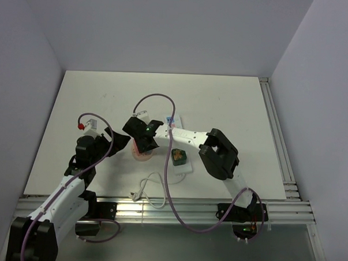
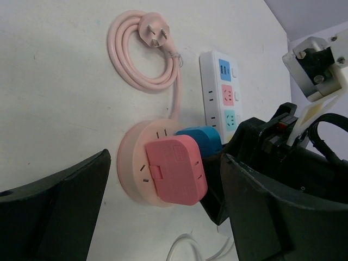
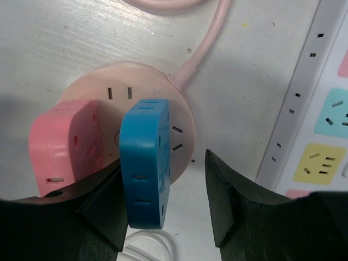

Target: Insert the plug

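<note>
**Blue plug on the hub, seating unconfirmed**

Your right gripper (image 3: pixel 160 168) hangs over the round pink hub (image 3: pixel 147 81) with its jaws spread. The blue plug (image 3: pixel 144 163) stands between them, close against the finger on the pink plug's side, and there is a clear gap to the other finger (image 3: pixel 234 206). Nothing is pinched. The blue plug stands on the hub's face right beside the pink plug (image 3: pixel 65 141) (touching or a hair apart, the wrist view won't settle it). I can't tell whether its pins are fully home.

Your left gripper (image 2: pixel 166 163) is also wide open and empty, looking across the table at the hub.

Here is what could go wrong:

- If the pins are only partway in, an off-centre push could tilt the blue plug and wedge it against the pink one.
- Nothing holds the hub, so a sideways shove would likely slide it toward the strip (image 3: pixel 304 109) and drag its cord (image 3: pixel 209 43).
- If you lift away with that near finger rubbing the blue plug, you may pull it back out.
- The two grippers sit close together, so a careless move by the left one risks a knock.
</note>
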Available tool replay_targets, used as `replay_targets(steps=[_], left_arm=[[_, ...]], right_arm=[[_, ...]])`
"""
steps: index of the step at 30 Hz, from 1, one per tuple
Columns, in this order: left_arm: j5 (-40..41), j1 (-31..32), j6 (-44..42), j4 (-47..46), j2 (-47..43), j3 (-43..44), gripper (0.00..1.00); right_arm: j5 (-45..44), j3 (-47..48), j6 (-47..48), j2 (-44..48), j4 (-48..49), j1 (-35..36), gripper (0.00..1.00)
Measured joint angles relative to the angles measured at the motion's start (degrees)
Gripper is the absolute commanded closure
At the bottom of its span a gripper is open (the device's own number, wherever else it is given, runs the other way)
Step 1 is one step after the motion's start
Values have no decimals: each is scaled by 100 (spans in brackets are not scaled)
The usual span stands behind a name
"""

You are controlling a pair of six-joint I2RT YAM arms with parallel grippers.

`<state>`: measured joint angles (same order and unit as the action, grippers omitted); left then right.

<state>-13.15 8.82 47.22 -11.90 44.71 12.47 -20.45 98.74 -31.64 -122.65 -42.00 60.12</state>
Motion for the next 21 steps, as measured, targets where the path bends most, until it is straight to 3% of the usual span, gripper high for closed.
replay_targets(steps=[5,13,21], left_arm=[[0,0,0,44,-33,2,12],[0,0,-2,105,-179,2,10],[-74,2,2,625,-728,197,6]], right_arm=[[81,-92,15,210,96,-61,38],[219,-566,22,1287,413,-76,35],[337,-1808,20,2341,828,-74,35]])
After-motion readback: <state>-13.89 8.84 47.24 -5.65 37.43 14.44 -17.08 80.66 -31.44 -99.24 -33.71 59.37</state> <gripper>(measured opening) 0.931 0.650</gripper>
